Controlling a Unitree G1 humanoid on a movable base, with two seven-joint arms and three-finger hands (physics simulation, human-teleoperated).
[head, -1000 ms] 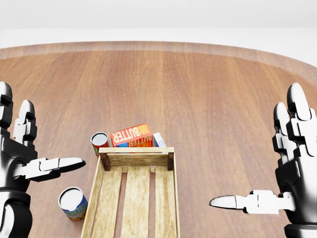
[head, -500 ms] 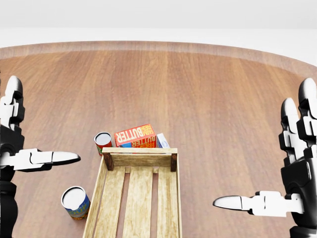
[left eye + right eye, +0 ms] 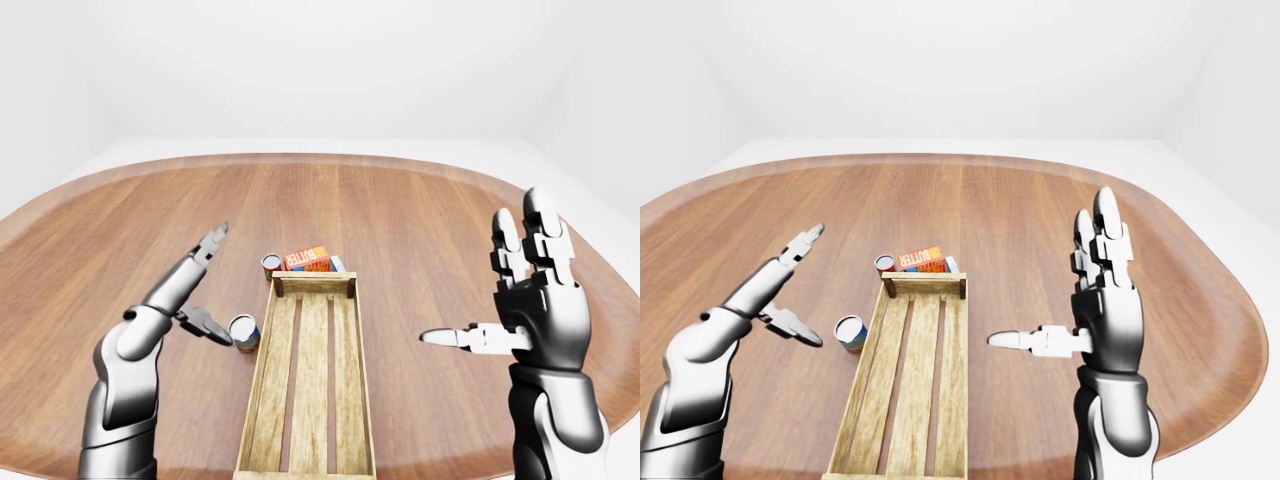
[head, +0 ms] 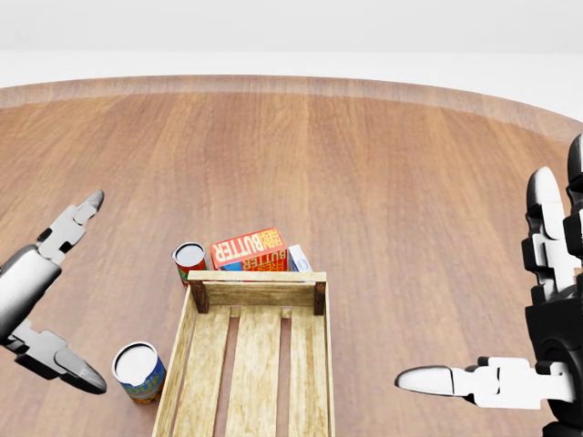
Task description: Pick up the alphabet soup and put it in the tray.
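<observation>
Hidden: tray cut off at the head view's bottom; white carton mostly behind the butter box.
Writing: "BUTTER" legible; can labels unreadable.
Alphabet soup: on the bench, left of the tray.
Second can: at the tray's far-left corner.
Left hand: spread open, empty.
Right hand: spread open, empty.

A bare simulated test room rather than any lived-in place: plain white walls meet a pale floor, and one broad, round-edged wooden table fills it, with uniform, shadowless lighting and no furnishings around.
</observation>
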